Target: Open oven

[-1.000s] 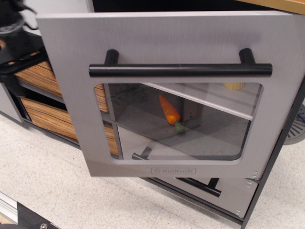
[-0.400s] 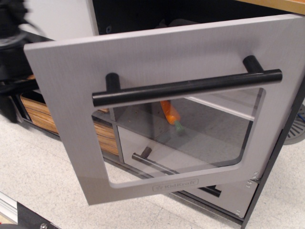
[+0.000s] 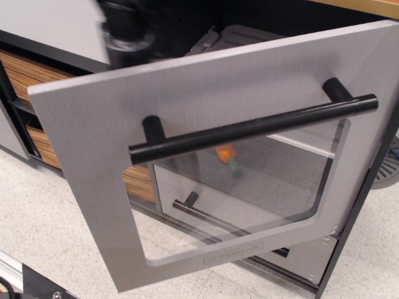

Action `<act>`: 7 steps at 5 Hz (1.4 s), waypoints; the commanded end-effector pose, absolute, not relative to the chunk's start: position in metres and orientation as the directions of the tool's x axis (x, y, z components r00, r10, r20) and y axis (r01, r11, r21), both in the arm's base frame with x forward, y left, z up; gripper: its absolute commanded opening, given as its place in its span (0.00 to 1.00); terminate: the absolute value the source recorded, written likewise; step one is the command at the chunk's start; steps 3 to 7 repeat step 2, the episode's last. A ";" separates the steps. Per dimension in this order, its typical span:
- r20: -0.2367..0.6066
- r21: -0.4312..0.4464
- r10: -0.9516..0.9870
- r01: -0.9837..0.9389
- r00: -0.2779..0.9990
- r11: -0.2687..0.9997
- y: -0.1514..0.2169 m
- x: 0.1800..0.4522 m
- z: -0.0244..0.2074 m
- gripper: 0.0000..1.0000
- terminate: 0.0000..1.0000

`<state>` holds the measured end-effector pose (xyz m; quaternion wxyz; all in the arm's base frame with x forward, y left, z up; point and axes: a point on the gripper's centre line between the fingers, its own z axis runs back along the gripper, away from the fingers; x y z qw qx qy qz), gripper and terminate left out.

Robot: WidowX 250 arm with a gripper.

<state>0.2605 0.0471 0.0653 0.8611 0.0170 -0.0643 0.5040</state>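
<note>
Silver-grey oven [image 3: 206,87] door swung well out, nearly open; blurred gripper [image 3: 128,31] above its edge, jaw state indiscernible.

Wide gap above the swung-out oven door [image 3: 187,106]; blurred claw [image 3: 128,31] at its upper-left edge.

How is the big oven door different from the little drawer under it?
The oven door is large, has a clear window and is swung open. The drawer is smaller, has no window and sits shut. Both are silver-grey with a black bar handle.
</note>
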 end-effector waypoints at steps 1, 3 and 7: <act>0.025 -0.065 0.882 -0.880 0.470 0.470 -0.010 0.273 0.062 1.00 0.00; -0.060 -0.049 0.876 -0.878 0.478 0.476 -0.023 0.261 0.054 1.00 1.00; -0.060 -0.049 0.876 -0.878 0.478 0.476 -0.023 0.261 0.054 1.00 1.00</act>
